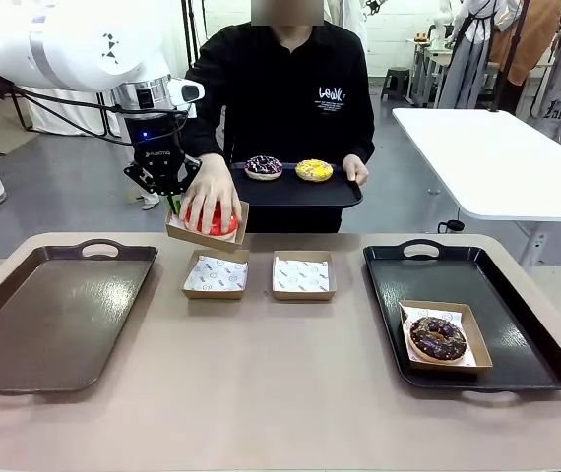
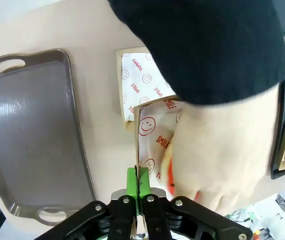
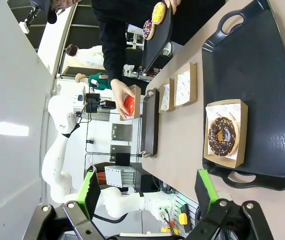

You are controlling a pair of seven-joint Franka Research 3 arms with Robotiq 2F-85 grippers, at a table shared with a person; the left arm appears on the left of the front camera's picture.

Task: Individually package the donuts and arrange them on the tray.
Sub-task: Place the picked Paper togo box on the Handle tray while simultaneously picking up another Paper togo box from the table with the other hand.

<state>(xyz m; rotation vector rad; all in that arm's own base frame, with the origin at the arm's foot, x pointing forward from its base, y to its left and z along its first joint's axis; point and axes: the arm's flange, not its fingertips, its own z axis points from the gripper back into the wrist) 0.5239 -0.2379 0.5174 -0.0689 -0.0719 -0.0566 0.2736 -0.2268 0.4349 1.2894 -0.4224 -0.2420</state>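
Red donut in a box held above the worktop, under a person's hand. Left claw clamped tight on that box's edge; right claw spread wide, holding nothing. Chocolate donut boxed on the right-hand tray.

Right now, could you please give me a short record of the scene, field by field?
left gripper: shut on the rim of a box, raised off the table
red donut: in that box, under the person's hand
held tray: in the person's other hand, carrying the yellow donut and the dark donut
chocolate donut: boxed, on the black tray
paper-lined boxes: two, side by side on the table
brown tray: at the robot's left
right gripper: open
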